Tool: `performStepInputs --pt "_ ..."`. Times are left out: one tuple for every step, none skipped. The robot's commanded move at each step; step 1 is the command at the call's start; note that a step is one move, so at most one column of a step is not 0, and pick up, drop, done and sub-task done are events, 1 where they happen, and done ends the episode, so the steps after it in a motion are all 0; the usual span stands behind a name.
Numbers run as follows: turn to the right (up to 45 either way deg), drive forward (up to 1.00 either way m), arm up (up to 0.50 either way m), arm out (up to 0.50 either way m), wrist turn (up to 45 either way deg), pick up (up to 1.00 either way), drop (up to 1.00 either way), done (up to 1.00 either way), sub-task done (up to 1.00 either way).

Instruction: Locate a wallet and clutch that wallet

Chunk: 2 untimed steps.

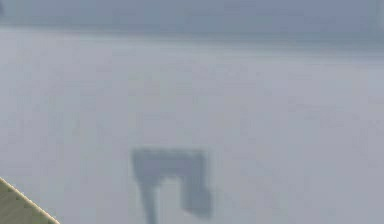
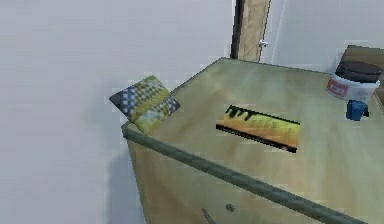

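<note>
Ahead, forward view: I face a pale bare wall [image 1: 200,80]; a tan wooden wedge [image 1: 18,206] cuts the lower left corner. Arm side view: a wooden bench [image 2: 300,95] with a pale top and darker edging runs from the lower middle up toward the right, and its front carries what look like drawer handles [image 2: 205,213] at the bottom edge. (a) A flat square item [image 2: 146,102] with a blue-and-yellow chequered pattern sits tilted at the bench's left corner, overhanging the edge beside the white wall [image 2: 60,110]. (b) A flat rectangle [image 2: 258,128] in yellow, orange and black lies on the middle of the top, well apart from (a). (c) A white round container [image 2: 357,72] with a dark rim stands at the view's right edge, with a small blue thing [image 2: 357,108] just below it in the view. A wooden door frame [image 2: 252,28] rises behind the bench's far side. I cannot tell whether any of these is the wallet, so I cannot place it; I cannot tell the tool's state either
</note>
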Motion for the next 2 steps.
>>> performStepInputs --pt "0.0 0.00 0.38 0.00 0.0 0.00 0.00 0.00 0.00" --pt "0.0 0.00 0.00 0.18 0.0 0.00 0.00 0.00 0.00"
